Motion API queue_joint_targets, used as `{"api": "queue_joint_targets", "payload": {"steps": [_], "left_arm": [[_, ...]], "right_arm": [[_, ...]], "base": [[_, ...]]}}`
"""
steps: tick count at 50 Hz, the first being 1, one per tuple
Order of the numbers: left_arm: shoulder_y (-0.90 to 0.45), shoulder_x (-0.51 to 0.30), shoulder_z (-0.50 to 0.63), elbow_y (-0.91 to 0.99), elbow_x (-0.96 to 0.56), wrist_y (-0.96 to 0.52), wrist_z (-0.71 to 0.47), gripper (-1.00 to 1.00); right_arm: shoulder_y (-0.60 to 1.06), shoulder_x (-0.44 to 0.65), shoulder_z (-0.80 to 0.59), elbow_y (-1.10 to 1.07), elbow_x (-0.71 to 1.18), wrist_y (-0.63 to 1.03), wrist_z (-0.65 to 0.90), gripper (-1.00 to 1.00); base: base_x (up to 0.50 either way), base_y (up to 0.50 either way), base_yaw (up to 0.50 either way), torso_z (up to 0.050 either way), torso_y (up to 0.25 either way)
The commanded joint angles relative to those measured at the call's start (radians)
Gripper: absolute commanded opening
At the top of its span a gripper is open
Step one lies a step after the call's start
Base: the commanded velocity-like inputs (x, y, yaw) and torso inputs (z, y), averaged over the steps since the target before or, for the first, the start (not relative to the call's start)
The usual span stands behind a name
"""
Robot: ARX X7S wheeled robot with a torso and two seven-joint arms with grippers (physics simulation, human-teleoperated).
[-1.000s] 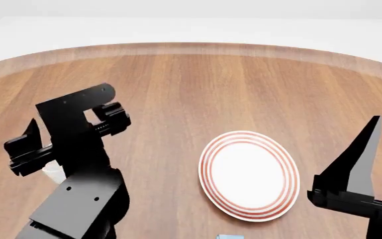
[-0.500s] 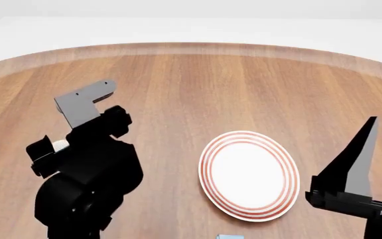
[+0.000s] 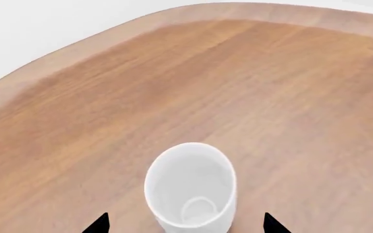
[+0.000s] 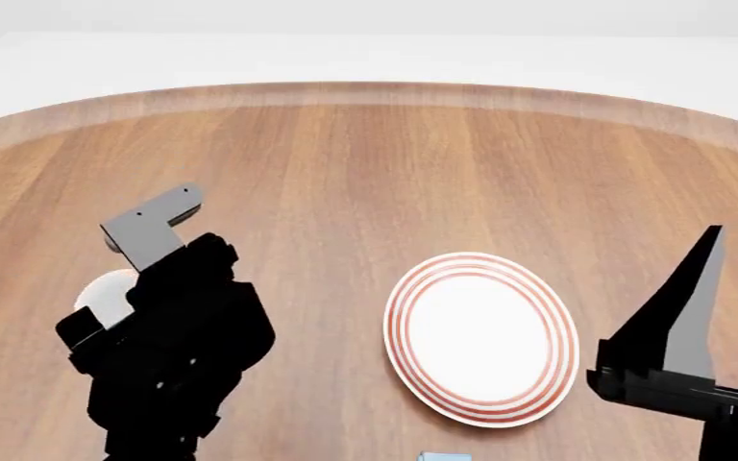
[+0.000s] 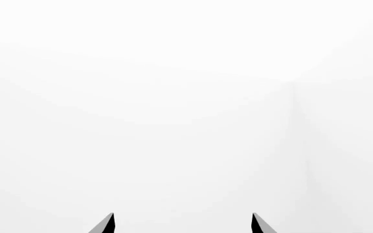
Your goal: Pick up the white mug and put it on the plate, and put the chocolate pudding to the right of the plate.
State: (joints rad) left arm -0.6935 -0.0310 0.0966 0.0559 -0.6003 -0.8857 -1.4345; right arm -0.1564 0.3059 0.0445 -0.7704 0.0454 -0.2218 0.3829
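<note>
bench [image 4: 382, 163]: wood, warm brown, visible straight grain, smooth, satin sheen; paler band at rim
white mug [image 3: 190, 191]: ceramic look, glossy white, smooth inside and out
plate [image 4: 482, 338]: glazed ceramic look, smooth white, red-orange rings
left tool [image 3: 186, 224]: matt black, hard plastic look
right tool [image 5: 181, 224]: black and grey, matt, flat faces

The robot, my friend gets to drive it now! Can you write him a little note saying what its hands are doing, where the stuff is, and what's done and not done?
Left gripper: open, fingertips still above the white mug, not closed on it.
Right gripper: open, empty, raised beside the plate.
Mug: upright on the table, left of the plate.
Plate: bare.
Pudding box: only a sliver shows at the head view's bottom edge.
Done: nothing placed.
Left: grip the mug, set it on the plate, then put the pudding right of the plate.
</note>
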Motion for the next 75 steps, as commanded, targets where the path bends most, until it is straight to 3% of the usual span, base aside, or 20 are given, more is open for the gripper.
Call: {"api": "queue_joint_targets", "payload": {"steps": [1,20,33,75], "left_arm": [[0.029,0.007,-0.012,-0.094,-0.018,0.116,0.009,1.0],[0.059,-0.004,0.025,-0.212,-0.088,0.27,0.046,1.0],[0.053,-0.008,0.05,-0.279,-0.11,0.368,0.135,1.0],[0.041,-0.043,0.074,-0.457,-0.132,0.482,0.197,1.0]], "right_arm": [[-0.001,0.004,-0.004,-0.005,0.004,0.004,0.004,1.0],[-0.002,0.008,-0.018,0.007,0.001,-0.003,0.008,1.0],[-0.003,0.012,-0.025,0.021,0.0,-0.014,0.011,1.0],[-0.001,0.025,-0.033,0.024,0.002,-0.012,0.027,1.0]], "base": [[0.0,0.0,0.0,0.0,0.0],[0.0,0.0,0.0,0.0,0.0],[0.0,0.0,0.0,0.0,0.0],[0.0,0.0,0.0,0.0,0.0]]}}
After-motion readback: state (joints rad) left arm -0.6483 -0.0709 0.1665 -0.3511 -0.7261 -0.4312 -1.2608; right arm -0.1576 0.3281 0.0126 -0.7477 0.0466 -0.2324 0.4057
